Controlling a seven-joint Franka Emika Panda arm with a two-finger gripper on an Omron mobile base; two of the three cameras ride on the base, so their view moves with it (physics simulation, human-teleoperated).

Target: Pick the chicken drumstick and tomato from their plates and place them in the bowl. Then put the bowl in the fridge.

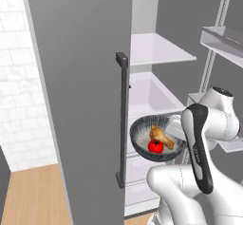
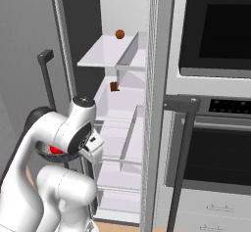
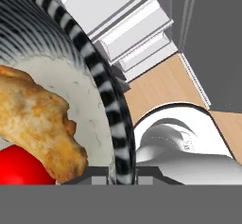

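Observation:
The dark grey-blue bowl (image 1: 142, 145) hangs in the air in front of the open fridge (image 1: 80, 100), level with its lower white drawers. Inside the bowl lie the golden-brown chicken drumstick (image 1: 160, 135) and the red tomato (image 1: 155, 146). In the hand view my gripper (image 3: 122, 176) is shut on the bowl's striped rim (image 3: 106, 100), with the drumstick (image 3: 38, 124) and the tomato (image 3: 19, 168) close on the left. From the right base view the arm covers most of the bowl (image 2: 66, 157), and a bit of the tomato (image 2: 55, 150) peeks out. The plates are out of view.
The grey fridge door (image 1: 71, 39) with its dark bar handle (image 1: 122, 119) stands open to the left of the bowl. White shelves (image 1: 159, 48) and drawers (image 2: 120, 143) fill the fridge, with two small brown items (image 2: 119, 34) on them. A built-in oven (image 2: 215, 25) is on the right.

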